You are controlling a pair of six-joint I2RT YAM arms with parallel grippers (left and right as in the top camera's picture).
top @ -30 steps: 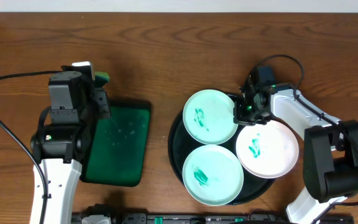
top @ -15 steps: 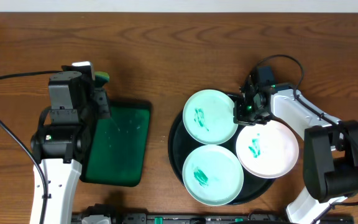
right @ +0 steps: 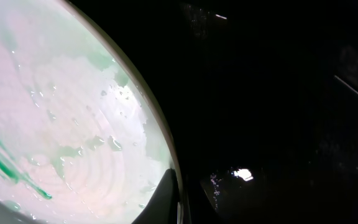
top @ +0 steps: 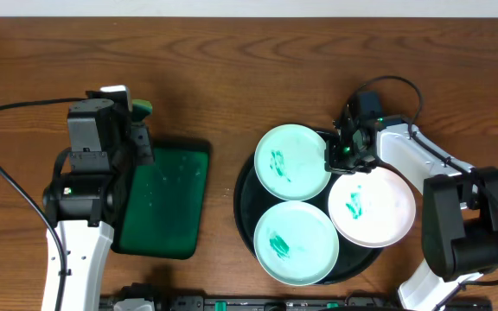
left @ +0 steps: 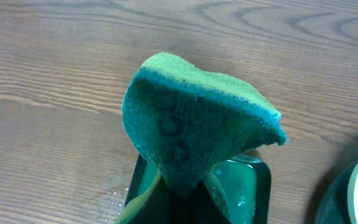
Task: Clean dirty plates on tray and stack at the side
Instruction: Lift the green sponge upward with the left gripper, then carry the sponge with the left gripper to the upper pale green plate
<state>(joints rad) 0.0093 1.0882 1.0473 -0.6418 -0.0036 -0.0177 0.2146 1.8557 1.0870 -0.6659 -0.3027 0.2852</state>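
1. Nothing has moved since the earlier overhead frames: both arms and all three plates hold the same positions.
2. We take the round black tray (top: 242, 207) on the wooden surface (top: 232, 69) as the landmark.
3. Three plates lie on the tray:
   - the upper plate (top: 292, 161), mint, sits at the tray's far left part and has a green smear;
   - the lower plate (top: 296, 242), mint, sits at the tray's near part and is also smeared;
   - the right plate (top: 372, 207), pale pink, overhangs the tray's right edge and has a green smear at its centre.
4. We see the right gripper (top: 344, 154) at the tray's far side, where the upper and right plates meet.
5. In the right wrist view one dark finger (right: 163, 196) lies at the wet rim of the upper plate. We cannot tell whether the gripper is clamped on it.
6. A green basin (top: 162, 199) lies left of the tray, apart from it.
7. The left gripper (left: 179, 202) is clamped on a folded green sponge (left: 191, 130), held left of the tray over the basin's far end.
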